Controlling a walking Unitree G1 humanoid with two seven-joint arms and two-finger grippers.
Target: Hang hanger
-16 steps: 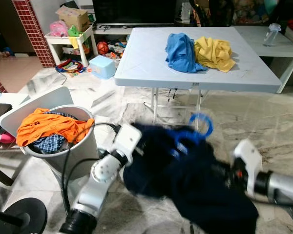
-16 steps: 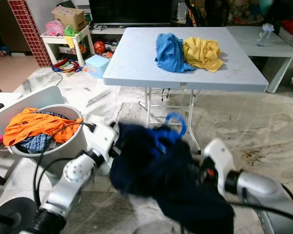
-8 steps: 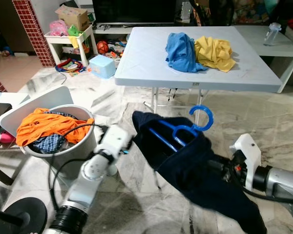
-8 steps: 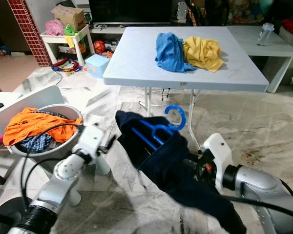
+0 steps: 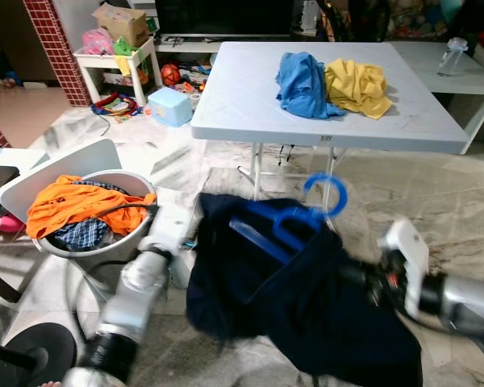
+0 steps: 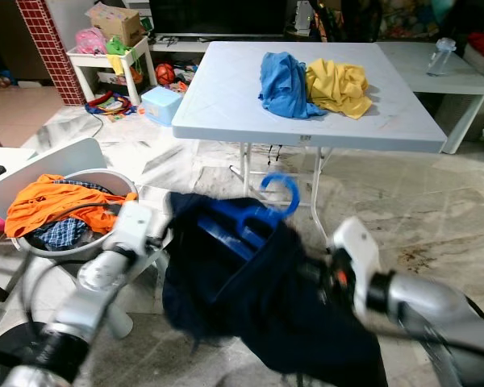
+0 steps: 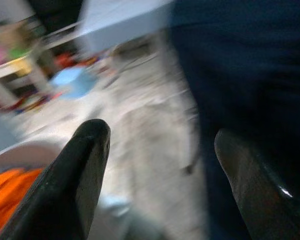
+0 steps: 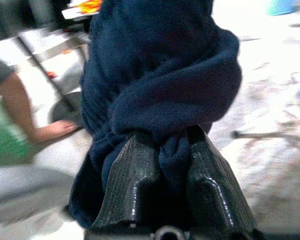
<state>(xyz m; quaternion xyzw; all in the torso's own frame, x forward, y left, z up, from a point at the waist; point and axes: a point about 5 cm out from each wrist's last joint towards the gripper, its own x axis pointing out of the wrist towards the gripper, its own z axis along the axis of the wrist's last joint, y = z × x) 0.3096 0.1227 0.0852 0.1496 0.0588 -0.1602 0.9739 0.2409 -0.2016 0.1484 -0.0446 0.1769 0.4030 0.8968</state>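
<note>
A blue plastic hanger (image 5: 284,225) sits inside a navy garment (image 5: 306,310), its hook (image 5: 326,193) sticking out above the cloth. The garment hangs low over the marble floor, in front of the table. My right gripper (image 8: 166,141) is shut on a bunched fold of the navy fabric; from the head views the cloth hides only its fingertips, and the right arm (image 5: 423,282) reaches in from the right. My left gripper (image 7: 160,134) is open with nothing between its fingers, just beside the garment's left edge. The left arm (image 5: 145,270) is blurred.
A white bin (image 5: 121,242) with orange clothes (image 5: 85,208) stands at the left, a white chair (image 5: 60,165) behind it. The white folding table (image 5: 250,113) carries blue cloth (image 5: 302,85) and yellow cloth (image 5: 356,87). A person's bare foot (image 8: 55,131) is near the garment.
The garment has swung back toward my left arm and spread wider and lower. The left arm has dropped closer to the bin. The right gripper keeps its hold.
</note>
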